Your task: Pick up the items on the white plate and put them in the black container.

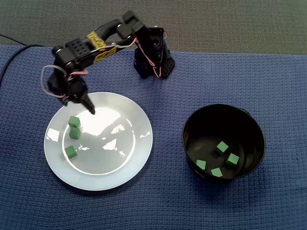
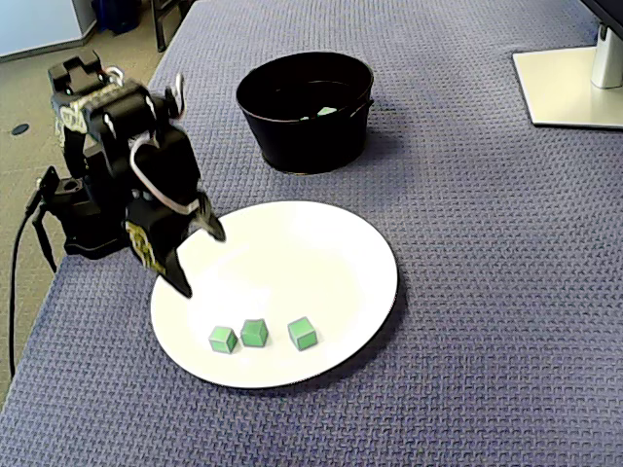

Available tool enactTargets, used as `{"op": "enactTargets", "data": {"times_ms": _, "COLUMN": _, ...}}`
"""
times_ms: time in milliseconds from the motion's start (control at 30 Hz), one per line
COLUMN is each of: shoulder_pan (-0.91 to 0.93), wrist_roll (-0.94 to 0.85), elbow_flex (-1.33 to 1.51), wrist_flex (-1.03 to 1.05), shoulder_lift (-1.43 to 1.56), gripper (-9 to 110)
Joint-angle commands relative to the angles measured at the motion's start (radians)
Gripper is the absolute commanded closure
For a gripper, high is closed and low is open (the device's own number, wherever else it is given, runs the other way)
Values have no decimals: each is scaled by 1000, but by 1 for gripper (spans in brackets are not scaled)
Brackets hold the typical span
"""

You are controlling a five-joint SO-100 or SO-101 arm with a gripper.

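Plate [image 1: 115, 160]: three green cubes [image 1: 74, 121] at left
Container [image 1: 225, 120]: four green cubes [image 1: 221, 147] inside
End effector [image 1: 79, 106]: over plate's upper-left rim

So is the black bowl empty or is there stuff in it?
Not empty. The black container has four green cubes lying on its bottom, seen in a fixed view looking down into it.

Bright overhead light; glare on plate [image 1: 136, 153]; pics sharp.
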Motion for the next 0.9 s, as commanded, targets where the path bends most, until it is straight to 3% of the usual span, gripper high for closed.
{"op": "enactTargets", "data": {"times_ms": 0, "shoulder_pan": 18, "wrist_roll": 40, "elbow_flex": -120, "wrist_flex": -26, "shoulder_lift": -89, "gripper": 66}}
{"op": "enactTargets", "data": {"times_ms": 867, "shoulder_pan": 32, "wrist_roll": -15, "elbow_flex": -135, "wrist_flex": -127, "shoulder_lift": -313, "gripper": 75}}
